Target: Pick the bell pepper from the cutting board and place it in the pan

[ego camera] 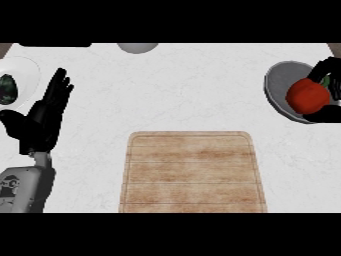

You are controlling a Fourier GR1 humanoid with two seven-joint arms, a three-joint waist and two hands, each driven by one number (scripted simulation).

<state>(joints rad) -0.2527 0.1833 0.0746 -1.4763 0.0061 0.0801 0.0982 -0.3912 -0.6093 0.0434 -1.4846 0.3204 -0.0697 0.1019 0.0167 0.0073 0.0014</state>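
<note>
Over at the right edge of the frame, the right hand [340, 90] has its fingers curled round the red pepper [308, 96], holding it right above the grey pan [276, 90]. To finish well, I'd lower it to the pan's middle and only then let go, so it doesn't roll over the rim. Nothing blocks the drop. Bottom centre, the board [193, 171] lies bare. At the left, the left hand [44, 112] rests with fingers straight, beside a white plate [24, 70] carrying something dark.

Bright, even light; faint shadow beside the cutting board [195, 172].
</note>
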